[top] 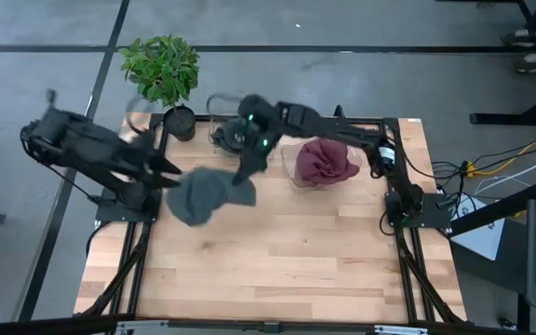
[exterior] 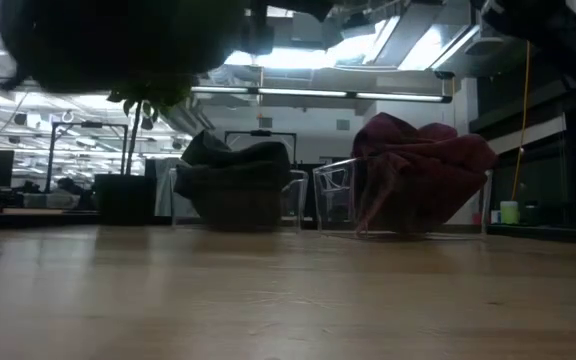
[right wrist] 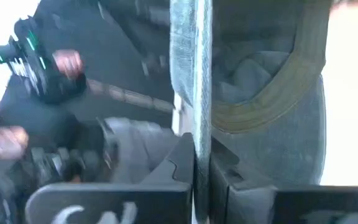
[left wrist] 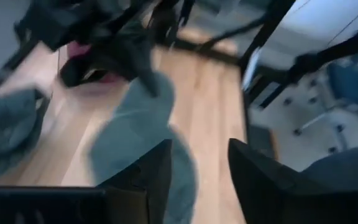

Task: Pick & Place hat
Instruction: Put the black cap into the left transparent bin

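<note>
A grey hat [top: 203,195] hangs over the table's left middle; in the low view its dark underside [exterior: 118,40] is clear of the wood. My right gripper [top: 243,175] reaches in from the far side and is shut on the hat's right edge. My left gripper [top: 173,175] is open just left of the hat; in the left wrist view the hat [left wrist: 135,137] shows beyond and beside my open fingers [left wrist: 197,149]. I cannot tell whether they touch it. A maroon hat [top: 324,160] fills a clear bin, and a dark hat [top: 226,135] fills another. My right gripper [right wrist: 202,146] pinches a thin edge of the grey hat [right wrist: 194,93] between its two fingers, reaching in at a slant, nearer level than down. The hat's hollow inside with an olive band [right wrist: 278,106] faces the camera. The hat hangs below the fingers, lifted clear of the table.
A potted plant [top: 161,70] stands at the far left corner. The two clear bins [exterior: 403,200] sit along the far edge. Bare wood [top: 277,261] spreads over the near half of the table. Both arm bases [top: 403,205] stand at the sides.
</note>
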Available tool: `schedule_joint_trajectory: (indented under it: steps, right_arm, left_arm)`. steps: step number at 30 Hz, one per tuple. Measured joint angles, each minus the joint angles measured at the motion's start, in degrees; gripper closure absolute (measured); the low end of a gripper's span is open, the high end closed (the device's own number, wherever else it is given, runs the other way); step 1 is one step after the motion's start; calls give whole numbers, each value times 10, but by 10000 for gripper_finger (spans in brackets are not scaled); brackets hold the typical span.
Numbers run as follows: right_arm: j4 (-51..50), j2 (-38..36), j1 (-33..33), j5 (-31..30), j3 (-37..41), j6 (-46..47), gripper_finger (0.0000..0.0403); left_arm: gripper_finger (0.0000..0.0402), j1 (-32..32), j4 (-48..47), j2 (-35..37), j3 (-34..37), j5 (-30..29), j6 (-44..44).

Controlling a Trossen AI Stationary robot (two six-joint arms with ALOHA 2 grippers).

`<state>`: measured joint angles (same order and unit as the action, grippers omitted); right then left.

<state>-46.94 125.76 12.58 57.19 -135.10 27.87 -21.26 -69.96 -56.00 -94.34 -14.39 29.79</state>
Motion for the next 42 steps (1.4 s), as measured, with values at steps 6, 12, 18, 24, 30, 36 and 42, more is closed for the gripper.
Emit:
schedule_joint_trajectory:
  steps: [6, 12, 18, 24, 30, 36, 42]
  right_arm:
    - [95, -20, 44, -37, 3, 132, 390]
    - [242, -29, 55, -40, 1, 220, 386]
    - [332, -29, 60, -35, 1, 276, 388]
    - [329, -29, 61, -50, 1, 267, 387]
    - [273, -34, 80, -31, 1, 208, 387]
    - [55, -100, 116, -73, 1, 40, 387]
    - [-18, -156, 133, -105, 1, -33, 387]
  left_arm:
    - [270, 0, 31, 24, -47, -15, -61]
    - [277, 0, 33, 29, -49, -91, -40]
    - [279, 0, 33, 23, -49, -138, -62]
    - [296, 0, 33, 27, -49, -220, -151]
    - [332, 0, -14, 35, -49, -223, -158]
    - [358, 0, -27, 19, -49, -237, -154]
    - [374, 0, -27, -15, -49, -319, -129]
